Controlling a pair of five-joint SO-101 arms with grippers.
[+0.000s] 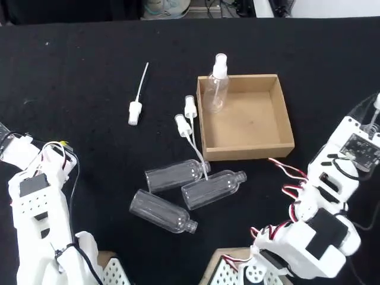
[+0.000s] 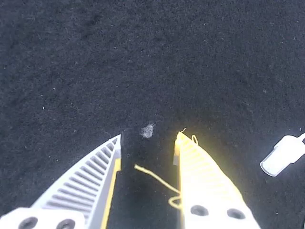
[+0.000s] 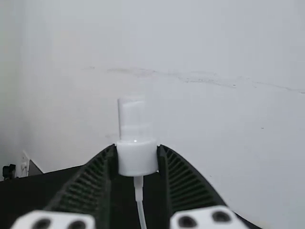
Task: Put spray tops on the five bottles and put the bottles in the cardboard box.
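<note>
A clear bottle (image 1: 217,86) with a white spray top stands upright in the far-left corner of the cardboard box (image 1: 279,113). In front of the box lie three clear bottles without tops (image 1: 175,175) (image 1: 214,189) (image 1: 161,211). One loose spray top (image 1: 136,110) lies left of the box, and two more (image 1: 190,107) (image 1: 183,126) lie beside its left wall. My right gripper (image 3: 137,157) is shut on a spray top (image 3: 137,160), held upright in the air at the table's right edge (image 1: 375,105). My left gripper (image 2: 148,138) is open just above bare cloth, with a spray top (image 2: 283,155) off to one side.
The table is covered in black cloth (image 1: 77,71). The left arm (image 1: 35,196) rests at the near left and the right arm (image 1: 332,196) at the near right. A white wall (image 3: 214,47) is behind the held spray top.
</note>
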